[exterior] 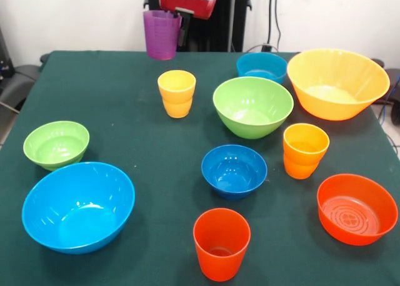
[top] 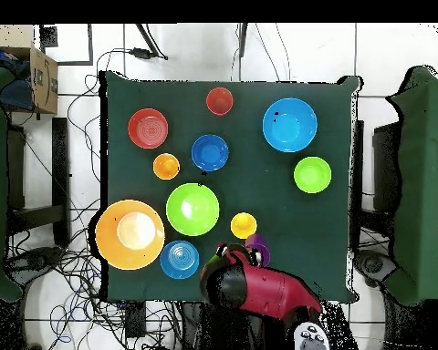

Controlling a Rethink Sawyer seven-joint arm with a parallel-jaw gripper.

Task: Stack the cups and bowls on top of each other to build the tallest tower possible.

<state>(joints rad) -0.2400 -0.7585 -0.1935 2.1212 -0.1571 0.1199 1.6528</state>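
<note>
My gripper (exterior: 180, 25) is shut on the rim of the purple cup (exterior: 161, 35), which hangs above the table's far edge; from overhead the purple cup (top: 257, 244) shows beside the arm. Standing apart on the cloth are the yellow cup (exterior: 176, 92), orange-yellow cup (exterior: 305, 150) and red-orange cup (exterior: 221, 242). The bowls stand singly: large green (exterior: 252, 106), small green (exterior: 56, 143), big light blue (exterior: 78, 206), dark blue (exterior: 234, 170), teal (exterior: 261, 66), large orange-yellow (exterior: 337, 83), orange-red (exterior: 357, 208). No tower shows.
Everything rests on a dark green cloth-covered table (exterior: 125, 111). Overhead, a cardboard box (top: 42, 77) sits off the table's corner, and cables trail over the floor around the table.
</note>
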